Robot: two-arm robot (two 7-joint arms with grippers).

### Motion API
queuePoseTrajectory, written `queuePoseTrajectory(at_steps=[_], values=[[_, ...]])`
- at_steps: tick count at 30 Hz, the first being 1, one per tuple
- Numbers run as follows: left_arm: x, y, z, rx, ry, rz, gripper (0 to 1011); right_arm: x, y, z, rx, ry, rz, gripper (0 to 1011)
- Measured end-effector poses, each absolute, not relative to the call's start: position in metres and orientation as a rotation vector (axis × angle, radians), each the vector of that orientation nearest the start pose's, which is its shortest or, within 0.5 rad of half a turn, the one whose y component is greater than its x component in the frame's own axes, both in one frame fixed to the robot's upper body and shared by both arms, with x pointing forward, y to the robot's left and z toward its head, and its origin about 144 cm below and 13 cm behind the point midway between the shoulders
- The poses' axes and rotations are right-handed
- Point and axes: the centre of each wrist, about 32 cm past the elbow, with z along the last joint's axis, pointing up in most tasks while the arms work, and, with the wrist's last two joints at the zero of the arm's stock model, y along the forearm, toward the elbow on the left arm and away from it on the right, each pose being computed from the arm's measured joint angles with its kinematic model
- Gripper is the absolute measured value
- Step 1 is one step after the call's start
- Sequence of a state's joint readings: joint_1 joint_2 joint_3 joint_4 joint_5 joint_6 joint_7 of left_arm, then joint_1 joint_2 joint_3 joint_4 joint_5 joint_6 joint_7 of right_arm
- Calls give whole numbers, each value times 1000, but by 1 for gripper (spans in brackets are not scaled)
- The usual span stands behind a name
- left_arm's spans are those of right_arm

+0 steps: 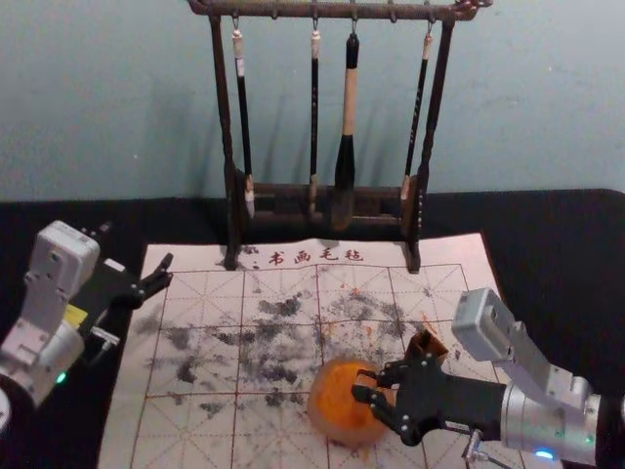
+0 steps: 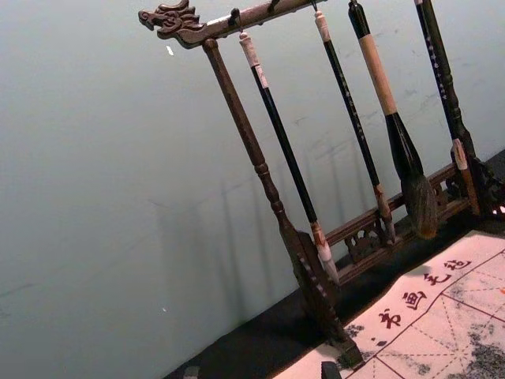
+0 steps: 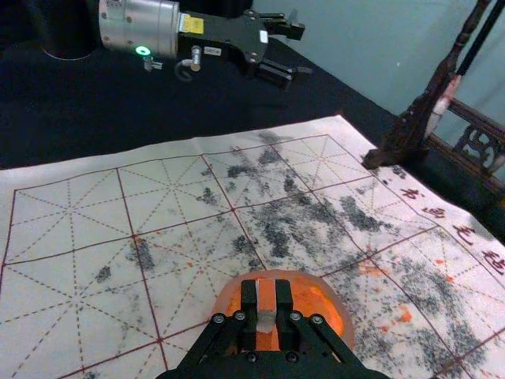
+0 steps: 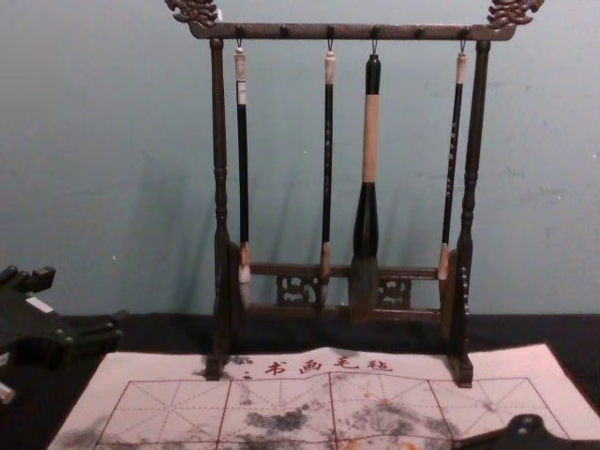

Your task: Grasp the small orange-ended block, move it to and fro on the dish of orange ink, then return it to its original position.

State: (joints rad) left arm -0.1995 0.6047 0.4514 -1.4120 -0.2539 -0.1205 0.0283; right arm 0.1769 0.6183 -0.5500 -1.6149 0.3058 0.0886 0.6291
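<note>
Small orange-ended block (image 3: 267,296): held in the right gripper (image 3: 267,306), over the dish of orange ink (image 1: 320,405). Landmark for all places below: this dish.

Right gripper: reaches in from the robot's right of the dish, fingertips over the ink (image 1: 340,393). Claw narrow, closed on the block, 1 finger pressed to each side. Whether the block's lower face touches the ink: cannot tell, the fingers hide it.

Left gripper (image 3: 306,50): parked well apart from the dish, to the robot's left and farther forward. Claw wide, nothing between its 2 fingers.

Surroundings: felt mat (image 1: 195,342) under the dish, with dark smudges and some orange spots beyond it. Small brown box (image 1: 426,344) near the dish, on its right and slightly beyond. Rack (image 1: 225,127) with 4 hanging brushes (image 1: 349,127) well beyond the dish.

Step in hand (judged): inking. Grasp is done; the to-and-fro work at the dish is either under way or about to begin.

Next move (judged): keep the grip firm, press lightly, make short level strokes inside the rim, then lift clear and return the block. Its original position is not certain; the box is a candidate. Risks: too much pressure slides the dish or twists the block; too wide a stroke strikes the rim.
</note>
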Motion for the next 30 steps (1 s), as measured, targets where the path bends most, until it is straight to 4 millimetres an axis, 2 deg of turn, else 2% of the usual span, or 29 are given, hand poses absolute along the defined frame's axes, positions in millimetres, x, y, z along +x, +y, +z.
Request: queuePoseTrajectory(at_steps=[15,30], values=[[489,310,1140,304,-285,1248,1002,470,-248,1161,-386,-66,-445,101],[489,310,1140,304,-285,1248,1002,485,-247,1160,-387,-68,-487,101]])
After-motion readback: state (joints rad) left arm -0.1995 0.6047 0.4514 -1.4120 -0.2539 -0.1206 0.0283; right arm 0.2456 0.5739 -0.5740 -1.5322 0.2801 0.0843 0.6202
